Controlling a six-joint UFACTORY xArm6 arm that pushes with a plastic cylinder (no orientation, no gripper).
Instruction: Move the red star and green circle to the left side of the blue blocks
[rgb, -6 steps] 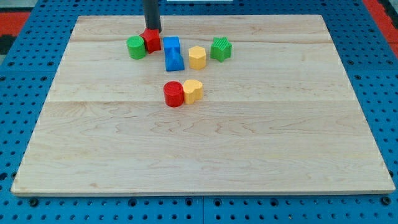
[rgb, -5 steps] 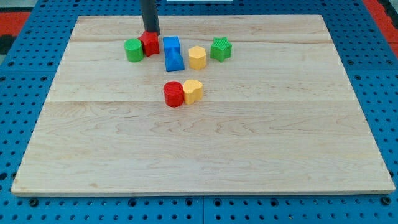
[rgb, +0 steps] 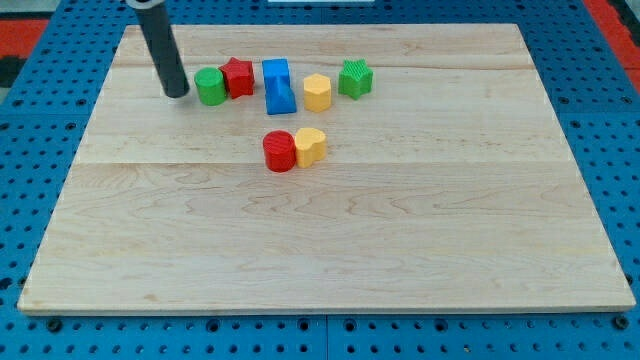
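A: Near the board's top-left corner, my tip is sitting just left of the green circle; no claw fitted, so no claw state to tell.

B: Red star is touching the circle, left of the blue blocks.

A: Risk: pushing rightward is going to jam both into blue.

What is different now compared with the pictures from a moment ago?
My tip left the top of the red star and moved to the view's left, now just left of the green circle. The star and circle shifted a little toward the front and left; the other blocks stayed where they were.
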